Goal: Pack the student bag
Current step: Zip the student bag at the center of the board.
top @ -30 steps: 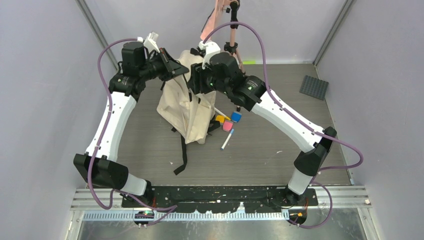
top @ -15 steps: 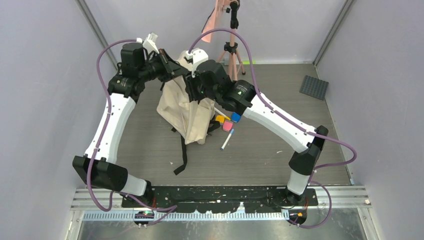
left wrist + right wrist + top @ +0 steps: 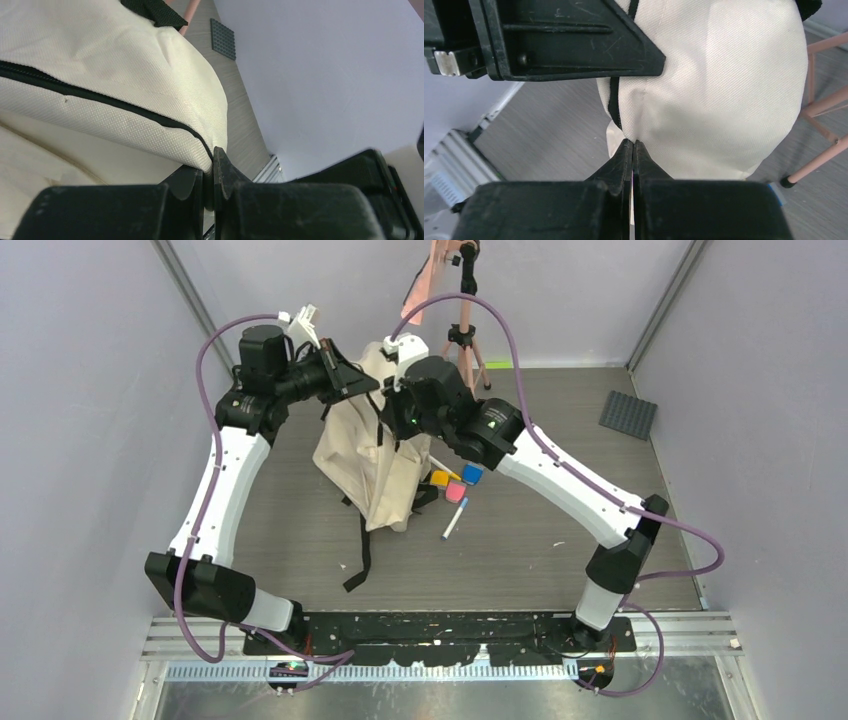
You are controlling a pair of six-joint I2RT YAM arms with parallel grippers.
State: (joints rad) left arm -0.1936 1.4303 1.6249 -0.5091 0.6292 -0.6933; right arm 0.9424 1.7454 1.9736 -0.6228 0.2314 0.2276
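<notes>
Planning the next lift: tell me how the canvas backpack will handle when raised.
Likely floppy: the backpack hangs in sagging folds below the left gripper and right gripper, both pinching its zip edge. Probably light, since two fabric pinches hold its top up. Its loose strap may drag.

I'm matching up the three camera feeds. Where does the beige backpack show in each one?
Top external: student bag hangs upper centre.
Left wrist: fills the upper left, edge pinched in the left gripper.
Right wrist: upper centre and right, fabric pinched by the right gripper.
Shared landmark: the pink tripod, behind the bag in every view.
</notes>
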